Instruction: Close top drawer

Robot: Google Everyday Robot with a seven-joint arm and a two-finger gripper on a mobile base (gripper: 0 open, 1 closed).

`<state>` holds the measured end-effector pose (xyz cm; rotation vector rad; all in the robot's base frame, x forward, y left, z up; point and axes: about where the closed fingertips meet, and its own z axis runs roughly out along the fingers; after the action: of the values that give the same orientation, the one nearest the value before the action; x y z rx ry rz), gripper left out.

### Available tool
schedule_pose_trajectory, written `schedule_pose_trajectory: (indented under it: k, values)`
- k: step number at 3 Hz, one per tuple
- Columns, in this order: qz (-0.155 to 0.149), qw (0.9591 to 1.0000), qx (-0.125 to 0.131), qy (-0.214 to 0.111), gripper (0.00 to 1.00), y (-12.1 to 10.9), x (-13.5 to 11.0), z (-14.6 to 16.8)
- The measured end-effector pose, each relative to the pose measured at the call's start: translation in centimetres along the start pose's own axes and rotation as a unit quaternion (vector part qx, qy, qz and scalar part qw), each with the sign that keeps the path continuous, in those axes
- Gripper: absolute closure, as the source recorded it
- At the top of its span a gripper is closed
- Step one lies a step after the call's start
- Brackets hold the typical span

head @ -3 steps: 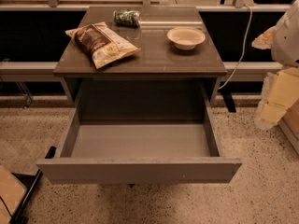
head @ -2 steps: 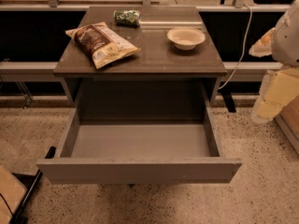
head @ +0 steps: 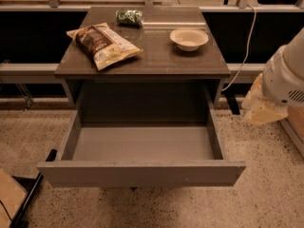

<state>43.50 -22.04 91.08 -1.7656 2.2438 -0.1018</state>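
Note:
The top drawer (head: 142, 172) is pulled far out of the grey cabinet (head: 142, 65). Its plain flat front faces me at the bottom and its grey inner box (head: 142, 144) is empty. My arm (head: 289, 75) comes in from the right edge, and its white and cream end with the gripper (head: 261, 107) hangs to the right of the drawer's right side wall, apart from it and well above the floor. The lower drawer fronts are hidden under the open drawer.
On the cabinet top lie a brown chip bag (head: 103, 44), a small green can (head: 129, 17) and a cream bowl (head: 189, 38). A cable (head: 244, 46) hangs at the right. A speckled floor (head: 266, 194) surrounds the cabinet. A black bar (head: 31, 194) lies at lower left.
The end of my arm has shifted slightly left, toward the drawer's right side. The drawer stays open at the same extent.

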Motion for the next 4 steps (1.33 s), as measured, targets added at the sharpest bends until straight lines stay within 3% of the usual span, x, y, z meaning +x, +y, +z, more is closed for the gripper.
schedule_pose_trajectory:
  k: [1,2,3,4]
  values:
    - [0.000,1.0000,0.000,0.001,0.87,0.3,0.2,0.8]
    - [-0.007,0.9994,-0.031,-0.010,1.00,1.3,-0.6,3.5]
    - [0.007,0.9958,-0.082,-0.041,1.00,3.8,-1.4,8.9]
    - [0.006,0.9892,-0.139,-0.047,1.00,6.9,-2.3,15.3]
